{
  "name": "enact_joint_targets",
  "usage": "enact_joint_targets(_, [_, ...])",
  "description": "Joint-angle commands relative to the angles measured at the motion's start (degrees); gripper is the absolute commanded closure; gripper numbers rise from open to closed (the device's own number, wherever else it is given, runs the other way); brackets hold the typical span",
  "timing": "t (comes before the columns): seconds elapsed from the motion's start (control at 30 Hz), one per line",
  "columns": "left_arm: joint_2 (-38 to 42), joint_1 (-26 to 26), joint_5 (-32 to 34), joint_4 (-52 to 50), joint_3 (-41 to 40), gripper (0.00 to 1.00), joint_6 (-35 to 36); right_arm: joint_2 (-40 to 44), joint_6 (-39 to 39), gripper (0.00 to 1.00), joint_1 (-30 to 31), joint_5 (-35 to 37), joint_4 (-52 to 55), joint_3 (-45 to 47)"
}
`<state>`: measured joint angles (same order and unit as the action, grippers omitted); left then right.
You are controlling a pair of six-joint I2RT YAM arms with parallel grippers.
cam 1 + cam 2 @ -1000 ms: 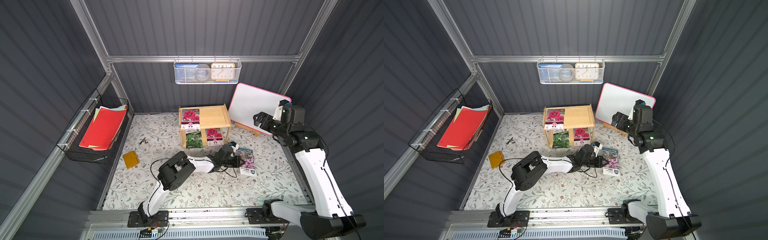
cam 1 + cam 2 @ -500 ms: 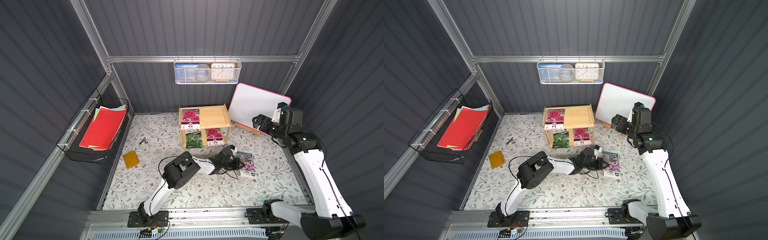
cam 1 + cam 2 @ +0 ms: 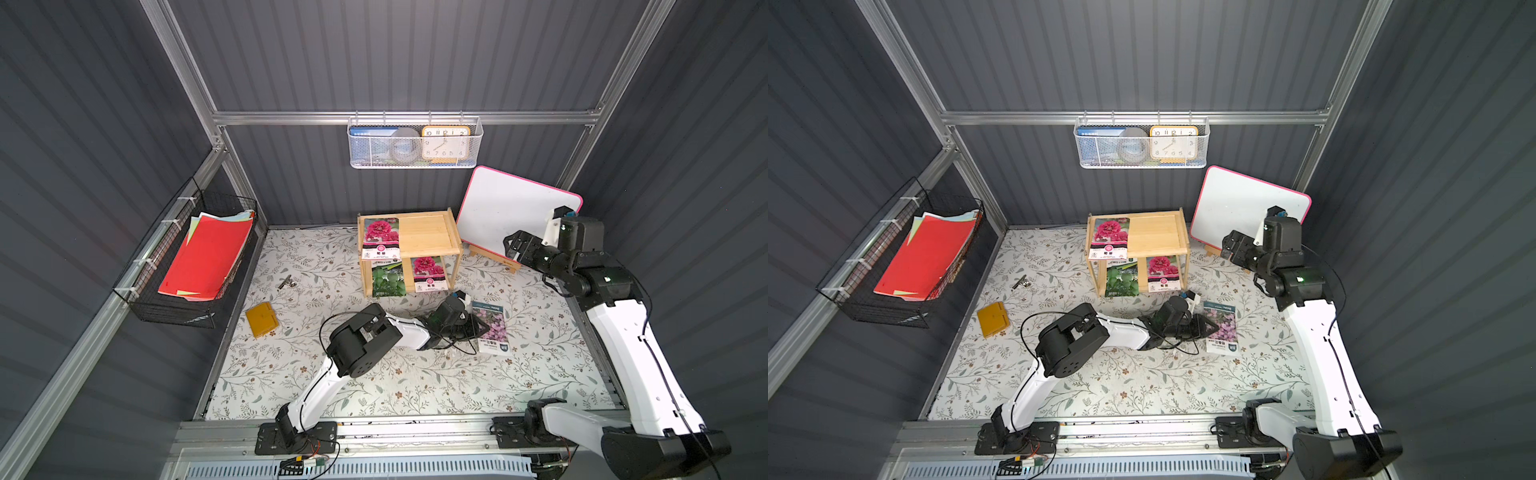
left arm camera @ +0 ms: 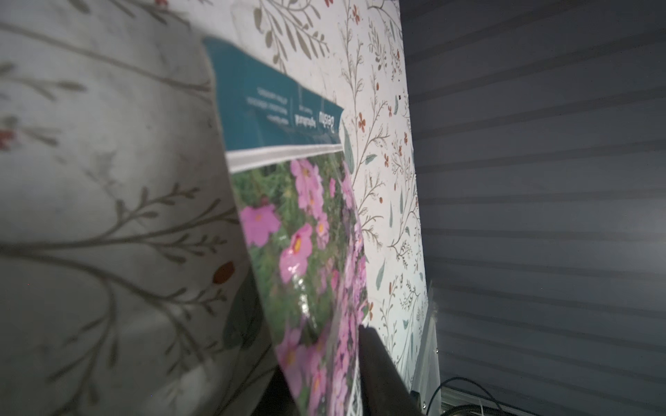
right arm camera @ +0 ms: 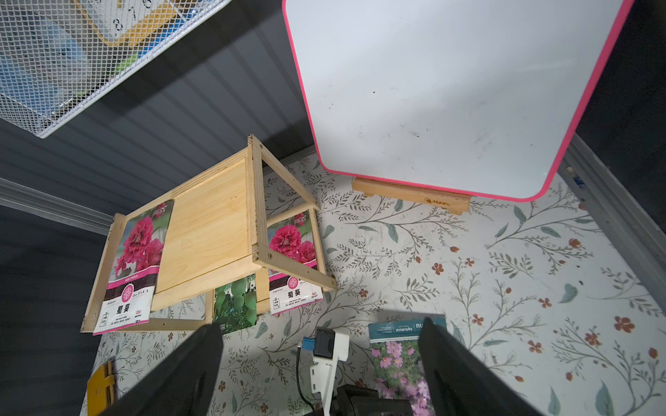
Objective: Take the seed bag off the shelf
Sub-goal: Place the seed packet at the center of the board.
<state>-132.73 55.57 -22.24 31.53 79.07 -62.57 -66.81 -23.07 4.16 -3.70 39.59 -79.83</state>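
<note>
In both top views: seed bag with pink-purple flowers, flat on the floral mat, off the shelf and lying near its front, not touching it. Left gripper low over the mat, tips at the bag's edge; jaw stance unreadable from here. Right gripper raised before the whiteboard, well apart from the bag. Red-flower packet on the top board, overhanging its front edge. Green packet and second red-flower packet standing side by side in the lower tier.

Left wrist view: seed bag close up, its edge seemingly raised off the mat, running just beside one dark finger. Clamped or let go: cannot tell.

Right wrist view: right gripper with both fingers spread wide, nothing between them. Beyond them the shelf, the whiteboard and the seed bag on the mat.
</note>
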Motion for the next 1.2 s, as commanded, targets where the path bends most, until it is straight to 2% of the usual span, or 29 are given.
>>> enact_joint_targets(0.0, [-0.5,0.0,0.7,-3.3,1.4,0.73,0.3,0.5,0.2,0.08,-0.4,-0.6,-1.3,0.4])
enact_joint_targets(0.1, [-0.6,0.0,0.7,-6.6,3.9,0.69,0.5,0.6,0.1,0.08,-0.4,-0.6,-1.1,0.3])
enact_joint_targets(0.43, [1.4,0.0,3.8,-20.5,6.7,0.34,4.5,1.0,0.4,0.08,-0.4,-0.8,-0.7,-0.1])
enact_joint_targets(0.53, [1.8,0.0,3.6,-25.1,8.3,0.29,6.3,0.9,0.4,0.08,-0.5,-1.0,-0.8,0.0])
enact_joint_targets(0.6, [2.5,0.0,4.1,-28.0,8.6,0.19,7.2,0.8,0.3,0.08,-0.4,-1.3,-0.9,-0.1])
enact_joint_targets(0.73, [4.7,0.1,7.1,-34.1,7.9,0.15,9.6,0.6,0.1,0.08,-0.5,-1.9,-1.0,-0.3])
enact_joint_targets(0.97, [9.7,0.1,13.7,-39.1,3.8,0.14,12.1,0.9,0.4,0.08,-0.4,-2.5,-1.8,0.8])
enact_joint_targets(1.07, [15.7,0.4,18.6,-38.2,-0.7,0.14,13.5,0.7,0.9,0.08,-0.5,-2.9,-1.8,1.4])
enact_joint_targets(1.17, [24.5,1.8,27.1,-37.5,-4.0,0.13,18.3,1.0,1.8,0.08,-0.5,-3.0,-1.8,2.5])
